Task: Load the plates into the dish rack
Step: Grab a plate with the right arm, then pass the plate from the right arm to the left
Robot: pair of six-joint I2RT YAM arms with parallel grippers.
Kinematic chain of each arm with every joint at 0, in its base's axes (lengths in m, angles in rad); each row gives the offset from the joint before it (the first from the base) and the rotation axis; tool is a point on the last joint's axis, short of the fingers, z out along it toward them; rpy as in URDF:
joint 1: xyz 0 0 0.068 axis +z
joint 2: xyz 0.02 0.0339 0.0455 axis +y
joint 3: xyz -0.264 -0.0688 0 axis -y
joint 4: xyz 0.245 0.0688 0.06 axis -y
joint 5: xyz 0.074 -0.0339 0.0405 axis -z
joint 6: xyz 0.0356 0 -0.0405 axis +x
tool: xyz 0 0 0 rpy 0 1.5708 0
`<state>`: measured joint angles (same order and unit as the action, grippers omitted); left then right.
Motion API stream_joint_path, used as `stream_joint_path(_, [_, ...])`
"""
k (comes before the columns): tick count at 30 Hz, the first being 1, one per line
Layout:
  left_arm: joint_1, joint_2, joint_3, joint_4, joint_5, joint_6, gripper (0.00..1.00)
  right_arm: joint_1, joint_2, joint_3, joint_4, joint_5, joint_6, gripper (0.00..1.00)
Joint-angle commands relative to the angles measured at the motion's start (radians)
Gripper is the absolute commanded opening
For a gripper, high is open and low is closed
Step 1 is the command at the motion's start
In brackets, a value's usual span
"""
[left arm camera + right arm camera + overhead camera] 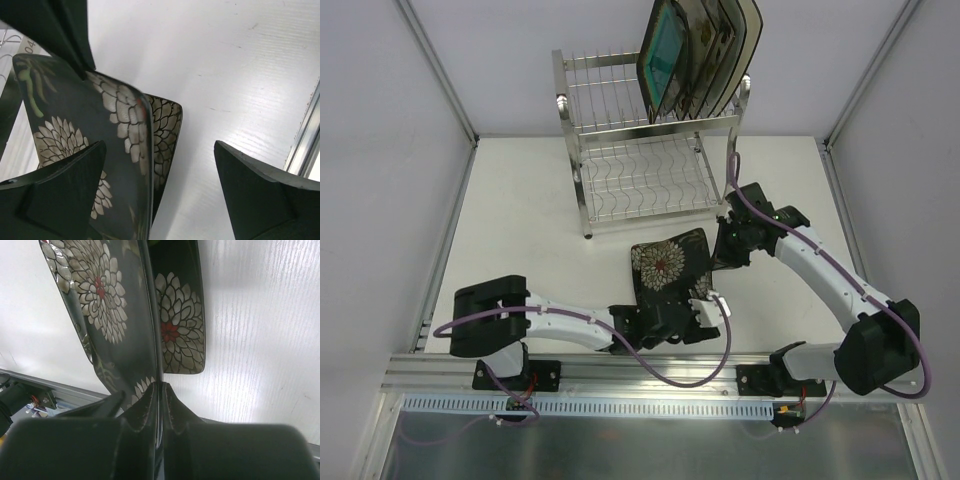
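Closest to the right wrist camera, the right gripper (160,389) is being pressed shut on the rim of a dark plate with white flowers (110,315), with one finger on each face of the rim. That plate is being held tilted, its flowered face turned away from the table (260,340). A second dark flowered plate (180,325) is being seen just beside it, apparently lying flat on the table; whether the two are touching cannot be told.

In the left wrist view, the left gripper (160,145) is being held with its jaws wide apart. The edge of the tilted plate is passing between them, close to one finger (60,190), and a clear gap is being left to the other. Nothing is being clamped by this gripper.

From above, the tilted plate is being held in front of the dish rack (630,180) and close to it, near the front of the table between the two grippers. Several other plates (695,55) are being held upright at the right end of the rack's upper shelf.
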<state>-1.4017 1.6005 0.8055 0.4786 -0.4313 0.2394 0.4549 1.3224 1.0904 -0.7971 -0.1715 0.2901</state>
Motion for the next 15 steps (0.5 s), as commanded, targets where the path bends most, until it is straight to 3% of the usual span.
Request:
stream_joint_path(1, [-0.028, 0.065, 0.066, 0.15, -0.119, 0.087, 0.87, -0.004, -0.051, 0.066, 0.001, -0.029, 0.032, 0.01])
stream_joint_path(7, [-0.036, 0.133, 0.1, 0.236, -0.253, 0.152, 0.74, -0.005, -0.061, 0.063, 0.001, -0.031, 0.03, 0.01])
stream_joint_path(15, [-0.039, 0.18, 0.129, 0.238, -0.262, 0.169, 0.51, -0.005, -0.068, 0.059, 0.002, -0.031, 0.027, 0.01])
